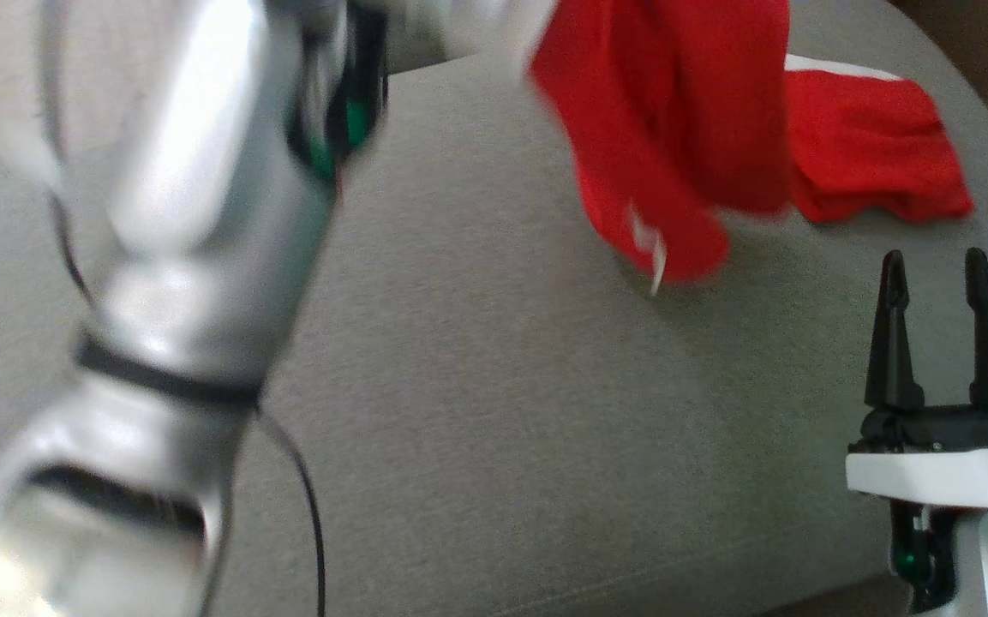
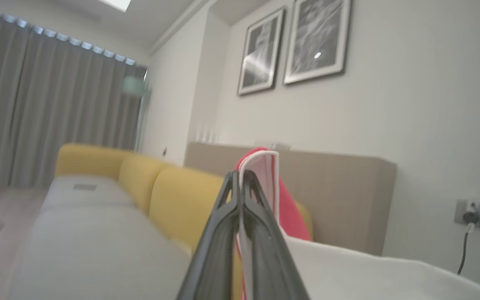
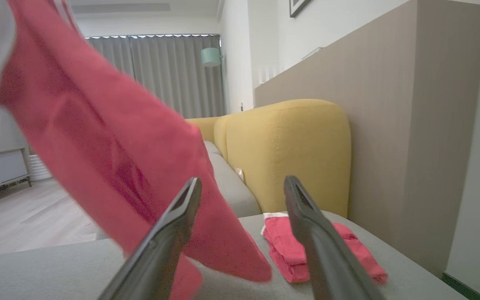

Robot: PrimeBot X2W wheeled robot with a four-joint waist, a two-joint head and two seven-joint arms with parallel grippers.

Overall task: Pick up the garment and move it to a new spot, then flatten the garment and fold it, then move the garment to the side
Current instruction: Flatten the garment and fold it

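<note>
L gripper (image 2: 241, 175) pressed tight on the white-trimmed edge of the garment (image 1: 673, 128). Red cloth hangs over far end of grey cushion (image 1: 494, 386); lowest tip near or touching it, can't tell. R gripper (image 1: 933, 261) spread, empty, over cushion's near right. A second red piece (image 1: 875, 146), folded, lies on cushion's far right. Judged: pickup done, relocation underway; flatten, fold, move aside all left.

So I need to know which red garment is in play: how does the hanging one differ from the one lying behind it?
The hanging garment is up in the air and drapes loosely; the folded garment lies flat on the grey cushion. The hanging garment is pinched in the shut left pincer; no pincer holds the folded garment. Both are red with white trim.
</note>
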